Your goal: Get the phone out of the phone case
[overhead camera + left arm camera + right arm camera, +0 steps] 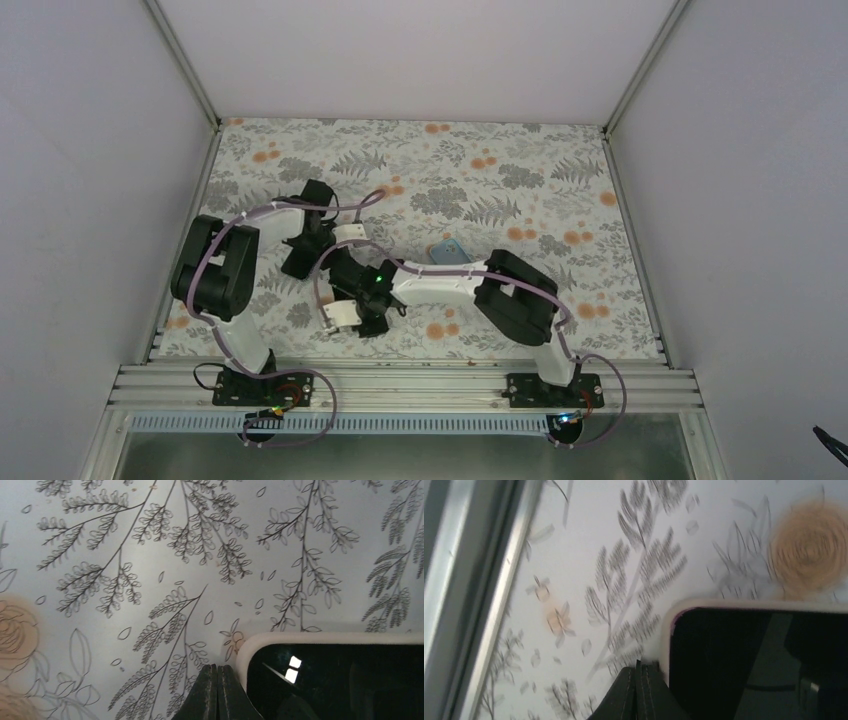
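Observation:
The phone point(345, 680), with a black screen, lies flat in a cream-white case point(243, 652) on the floral tablecloth. My left gripper point(217, 667) is shut and empty, its tips on the cloth just left of the case's rounded corner. The phone point(744, 665) and the case rim point(665, 630) also show in the right wrist view, which is blurred. My right gripper point(639, 668) is shut, its tips against the case's corner edge. In the top view both grippers, left point(318, 250) and right point(358, 318), meet at centre left and hide the phone.
A small flat blue object point(449, 250) lies on the cloth just behind the right arm's forearm. An aluminium frame rail point(479, 580) runs close along the left of the right wrist view. White walls enclose the table on three sides.

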`<action>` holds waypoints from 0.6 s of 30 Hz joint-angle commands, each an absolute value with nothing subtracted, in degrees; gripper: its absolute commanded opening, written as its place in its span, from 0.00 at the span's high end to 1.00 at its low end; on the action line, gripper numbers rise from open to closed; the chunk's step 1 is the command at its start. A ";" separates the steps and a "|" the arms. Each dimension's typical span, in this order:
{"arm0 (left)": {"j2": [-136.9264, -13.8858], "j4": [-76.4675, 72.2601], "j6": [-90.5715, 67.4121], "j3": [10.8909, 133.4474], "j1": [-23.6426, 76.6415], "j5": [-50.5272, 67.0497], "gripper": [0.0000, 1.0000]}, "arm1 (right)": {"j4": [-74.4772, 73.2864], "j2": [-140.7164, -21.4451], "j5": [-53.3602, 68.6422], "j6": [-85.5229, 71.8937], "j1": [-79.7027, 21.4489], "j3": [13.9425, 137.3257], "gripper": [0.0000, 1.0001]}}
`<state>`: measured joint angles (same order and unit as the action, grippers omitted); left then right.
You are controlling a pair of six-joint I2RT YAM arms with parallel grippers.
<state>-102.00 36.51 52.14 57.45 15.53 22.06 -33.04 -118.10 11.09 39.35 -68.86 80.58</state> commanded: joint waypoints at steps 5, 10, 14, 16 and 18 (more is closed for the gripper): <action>-103.52 42.29 53.80 50.14 14.94 13.71 0.98 | -29.51 -112.21 6.71 39.61 -59.52 75.83 0.96; -101.06 43.11 53.44 48.50 14.87 13.67 0.98 | -28.89 -111.29 6.34 40.86 -56.26 75.38 0.96; -98.39 44.28 53.11 47.13 14.95 15.07 0.98 | -28.59 -110.60 5.20 42.08 -54.09 75.57 0.96; -97.59 44.78 52.96 46.62 15.00 15.84 0.98 | -28.51 -110.04 4.09 42.80 -52.88 75.58 0.96; -97.28 45.07 52.84 46.16 14.95 15.95 0.98 | -28.80 -109.24 3.13 43.62 -51.51 75.49 0.96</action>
